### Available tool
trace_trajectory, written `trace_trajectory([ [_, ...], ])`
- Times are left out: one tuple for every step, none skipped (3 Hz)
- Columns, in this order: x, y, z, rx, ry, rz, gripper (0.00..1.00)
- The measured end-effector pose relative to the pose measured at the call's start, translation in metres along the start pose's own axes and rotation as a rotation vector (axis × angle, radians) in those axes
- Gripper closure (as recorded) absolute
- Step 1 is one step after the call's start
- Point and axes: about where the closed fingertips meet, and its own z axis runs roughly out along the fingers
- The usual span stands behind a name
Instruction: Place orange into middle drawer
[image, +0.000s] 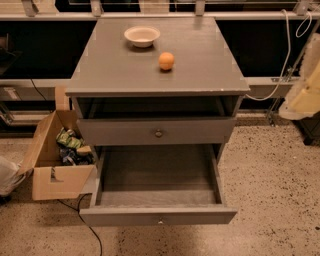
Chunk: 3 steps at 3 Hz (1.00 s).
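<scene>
The orange (166, 61) sits on the grey cabinet top (115, 70), right of centre and just in front of a white bowl. The middle drawer (158, 216) is pulled out wide. Its inside shows bare grey wood, and its front carries a tiny pale knob. The upper drawer front (125, 132), with a dark knob, is closed above it. My gripper (301, 100) is a pale blurred shape at the right edge of the view, off to the right of the cabinet and well away from the orange.
A shallow white bowl (142, 36) stands at the back of the cabinet top. An open cardboard box (55, 175) with packets stands on the floor left of the drawers. A dark cable (90, 227) runs across the speckled floor. A white cable (280, 75) hangs at the right.
</scene>
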Motion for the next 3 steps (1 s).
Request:
trace_trajectory([
  [0.0, 0.0, 0.0, 0.0, 0.0, 0.0, 0.0],
  [-0.002, -0.007, -0.002, 0.04, -0.051, 0.051, 0.0],
  [0.004, -0.018, 0.012, 0.063, -0.131, 0.137, 0.0],
])
